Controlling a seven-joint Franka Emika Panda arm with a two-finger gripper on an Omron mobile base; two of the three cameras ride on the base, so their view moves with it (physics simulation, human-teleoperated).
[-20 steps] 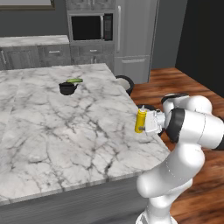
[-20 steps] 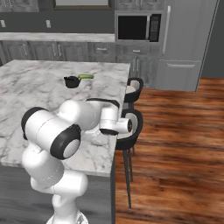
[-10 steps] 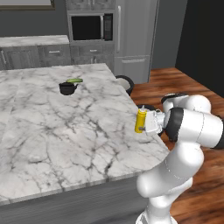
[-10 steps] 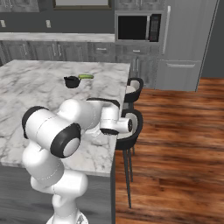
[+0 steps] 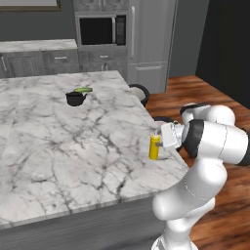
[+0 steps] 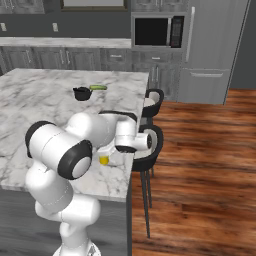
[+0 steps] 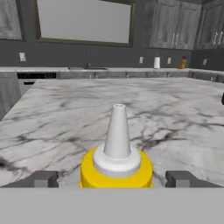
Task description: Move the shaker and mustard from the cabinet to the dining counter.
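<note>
The mustard (image 5: 154, 147) is a yellow squeeze bottle with a white nozzle. It stands upright on the dining counter (image 5: 58, 146) close to its right edge. My gripper (image 5: 157, 141) is at the bottle's level, reaching in from the right. In the hand view the mustard (image 7: 116, 164) sits between my two fingertips (image 7: 43, 179), with a gap on each side, so the gripper (image 7: 113, 180) is open. From the right base view only a bit of the mustard (image 6: 104, 160) peeks out under my forearm. The shaker and the cabinet are out of view.
A squat black pot with a green piece (image 5: 76, 98) sits further back on the marble top. Round stools (image 6: 151, 142) stand along the counter's right side over the wooden floor. A fridge (image 5: 149, 39) and a microwave (image 5: 101, 30) line the back wall.
The mustard has come down a little, and the bottle now rests on the marble top. The base has not moved.
</note>
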